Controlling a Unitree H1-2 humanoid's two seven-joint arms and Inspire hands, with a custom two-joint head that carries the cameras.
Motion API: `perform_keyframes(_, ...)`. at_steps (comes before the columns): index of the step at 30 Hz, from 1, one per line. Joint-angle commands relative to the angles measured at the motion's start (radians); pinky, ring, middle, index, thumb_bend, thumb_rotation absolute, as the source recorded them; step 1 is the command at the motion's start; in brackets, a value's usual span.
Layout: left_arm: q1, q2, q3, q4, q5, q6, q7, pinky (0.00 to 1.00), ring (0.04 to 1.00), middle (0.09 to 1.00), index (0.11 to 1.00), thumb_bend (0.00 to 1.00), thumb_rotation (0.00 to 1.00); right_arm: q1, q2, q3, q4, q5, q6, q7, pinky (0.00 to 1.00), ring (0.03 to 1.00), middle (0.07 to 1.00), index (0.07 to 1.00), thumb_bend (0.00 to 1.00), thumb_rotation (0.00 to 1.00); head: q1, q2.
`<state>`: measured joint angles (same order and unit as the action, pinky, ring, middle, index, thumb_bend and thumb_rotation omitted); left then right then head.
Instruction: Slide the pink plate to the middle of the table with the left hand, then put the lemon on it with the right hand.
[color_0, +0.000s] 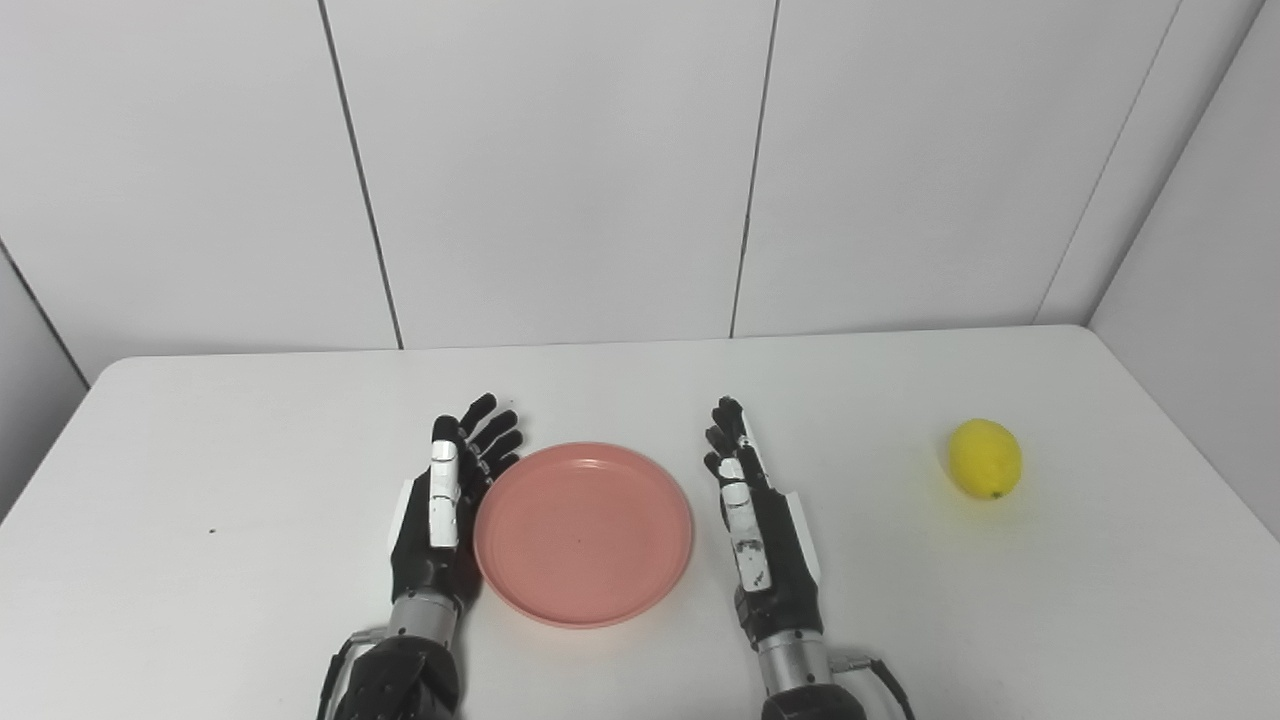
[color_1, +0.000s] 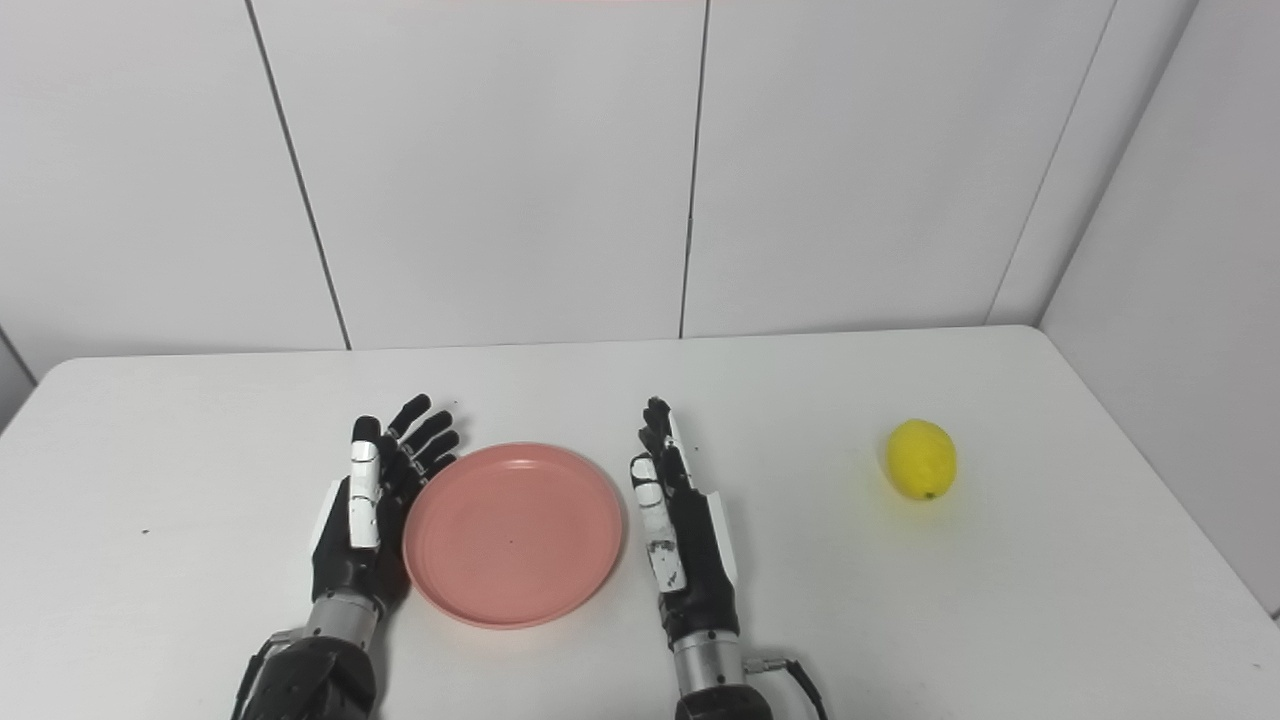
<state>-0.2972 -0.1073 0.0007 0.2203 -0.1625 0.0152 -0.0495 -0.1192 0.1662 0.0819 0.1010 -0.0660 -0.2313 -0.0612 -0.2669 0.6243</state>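
Note:
A round pink plate (color_0: 583, 533) lies on the white table (color_0: 250, 480) near its front middle, with nothing on it. My left hand (color_0: 445, 500) stands edge-on against the plate's left rim, fingers straight and apart, holding nothing. To the plate's right, a small gap away, my right hand (color_0: 755, 520) stands edge-on too, open and empty. A yellow lemon (color_0: 985, 458) rests on the table far to the right, well apart from the right hand.
White wall panels (color_0: 560, 170) rise behind the table's far edge, and a side wall (color_0: 1200, 300) closes in at the right. A tiny dark speck (color_0: 211, 531) marks the tabletop at the left.

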Motion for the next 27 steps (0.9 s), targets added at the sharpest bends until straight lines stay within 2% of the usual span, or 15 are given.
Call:
perform_keyframes(1,-0.004,-0.016,-0.008,-0.005,0.014,-0.009,0.012,0.86,0.84,0.833,0.833,0.69,1.0,0.043,0.001,-0.001,0.017,0.003,-0.001,-0.004,0.98,0.979,0.979,0.975,0.73,1.0,0.0,0.001)
perform_keyframes(8,0.001,-0.035,-0.012,-0.002,0.015,-0.014,0.01,0.85,0.837,0.833,0.83,0.65,1.0,0.047,-0.006,0.001,-0.001,0.005,0.016,0.003,1.0,0.994,0.986,0.98,0.75,1.0,0.007,0.008)
perform_keyframes(14,0.008,-0.03,-0.033,-0.004,0.007,-0.007,-0.013,0.89,0.866,0.853,0.855,0.68,1.0,0.05,-0.011,0.002,-0.006,0.005,0.006,0.006,1.0,0.996,0.99,0.978,0.73,1.0,0.007,0.013)
perform_keyframes(27,0.024,-0.022,-0.035,-0.034,0.003,-0.003,-0.025,0.93,0.9,0.882,0.88,0.68,1.0,0.053,-0.008,-0.001,-0.026,0.003,0.015,-0.001,0.99,0.986,0.983,0.969,0.73,1.0,0.011,0.016)
